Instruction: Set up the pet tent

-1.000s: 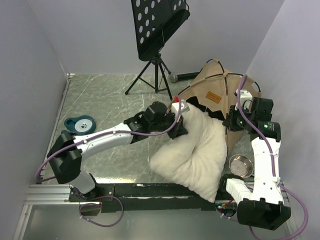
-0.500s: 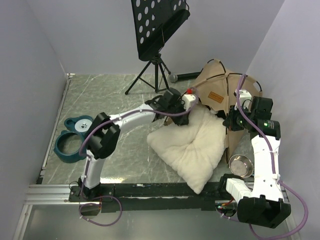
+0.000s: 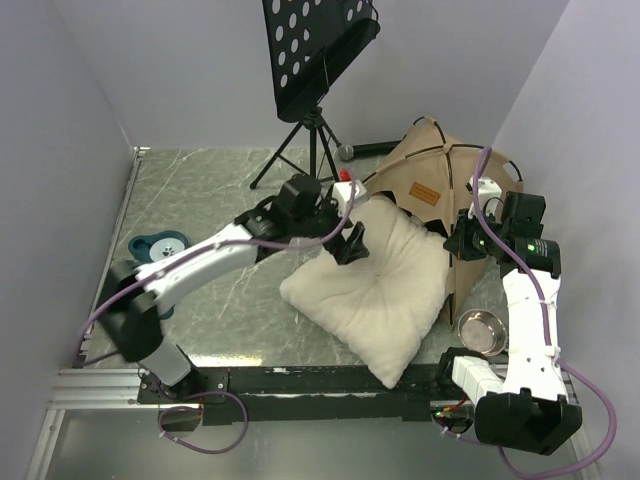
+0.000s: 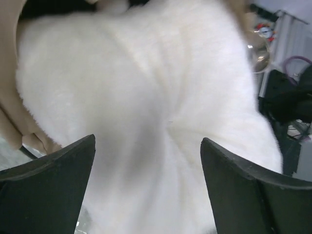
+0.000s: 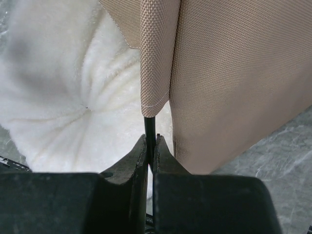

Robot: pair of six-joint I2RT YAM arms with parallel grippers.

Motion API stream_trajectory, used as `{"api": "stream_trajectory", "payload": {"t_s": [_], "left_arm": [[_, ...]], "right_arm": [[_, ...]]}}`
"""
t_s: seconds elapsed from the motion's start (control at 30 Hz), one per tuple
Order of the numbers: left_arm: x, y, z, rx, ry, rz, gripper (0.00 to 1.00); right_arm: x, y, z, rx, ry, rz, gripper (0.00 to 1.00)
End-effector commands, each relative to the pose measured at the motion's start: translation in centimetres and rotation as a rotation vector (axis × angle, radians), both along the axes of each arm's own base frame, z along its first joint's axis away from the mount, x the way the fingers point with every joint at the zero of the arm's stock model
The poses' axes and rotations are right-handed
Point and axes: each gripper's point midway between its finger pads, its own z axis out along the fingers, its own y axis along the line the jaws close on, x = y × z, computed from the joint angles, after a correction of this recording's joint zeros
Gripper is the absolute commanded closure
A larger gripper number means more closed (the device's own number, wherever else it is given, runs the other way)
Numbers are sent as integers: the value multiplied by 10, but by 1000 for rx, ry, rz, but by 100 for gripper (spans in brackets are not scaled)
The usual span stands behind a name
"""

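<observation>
Since the earlier pictures the pillow (image 3: 372,288) has dropped flat, and the left gripper (image 3: 345,232), which was closed at its edge, has let go and sprung wide.

From above, the tent (image 3: 430,180) is standing domed just past the left gripper's tips and right against the right gripper (image 3: 462,245). Most of the pillow is lying on the near side of the left gripper, outside the tent, with only its far edge reaching the tent's opening. I judge the frame to be largely up. What looks left is getting the pillow inside and freeing the right arm.

The left wrist view is showing what the overhead cannot. The left gripper (image 4: 146,187) is spread wide with nothing between its jaws, the pillow (image 4: 146,92) is filling the space ahead of it, and tan tent cloth (image 4: 9,87) is lying off to the side of one finger.

The right wrist view is settling the other grip. The right gripper (image 5: 150,146) is clamped tight on the thin black pole (image 5: 149,127) where it is coming out of the tent's (image 5: 234,73) cloth sleeve. The pillow (image 5: 63,87) is lying beyond the tips to one side.
</observation>
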Motion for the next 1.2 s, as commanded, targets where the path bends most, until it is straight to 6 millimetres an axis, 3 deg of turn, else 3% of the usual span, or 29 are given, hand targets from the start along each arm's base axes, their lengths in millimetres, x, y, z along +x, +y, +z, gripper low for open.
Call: {"api": "stream_trajectory", "payload": {"t_s": [0.0, 0.07, 0.2, 0.43, 0.53, 0.6, 0.7, 0.73, 0.77, 0.83, 0.97, 1.03, 1.17], "left_arm": [[-39, -10, 28, -47, -205, -34, 4], [-66, -27, 24, -52, -182, -76, 1], [-93, -66, 1, -67, -20, -52, 0], [-94, -127, -19, -125, 20, 92, 0], [-77, -136, -39, -97, -27, 224, 4], [-58, -139, -49, -76, -30, 304, 15], [-17, -131, -46, -116, 11, 378, 54], [-4, -127, -43, -131, 11, 398, 63], [10, -123, -33, -156, 12, 411, 79], [32, -123, -19, -189, 19, 396, 98], [65, -130, 1, -217, -50, 362, 99], [68, -145, 3, -213, -79, 309, 99], [51, -181, -16, -211, -55, 192, 99]], "right_arm": [[-1, 5, 8, 26, -13, 9, 100], [0, 5, 9, 30, -11, 5, 100], [1, 6, 7, 40, -3, 1, 100], [4, 6, 8, 47, 0, -4, 100], [3, 6, 6, 46, 9, -1, 100], [3, 6, 5, 41, 10, 0, 100], [2, 5, 6, 34, 8, 2, 100], [1, 5, 5, 33, 9, 5, 100], [1, 5, 5, 30, 9, 6, 100], [1, 5, 4, 29, 15, 11, 100], [-1, 5, 2, 27, 22, 19, 100], [-1, 5, 2, 30, 19, 19, 100], [0, 7, 1, 40, 27, 20, 100]]}}
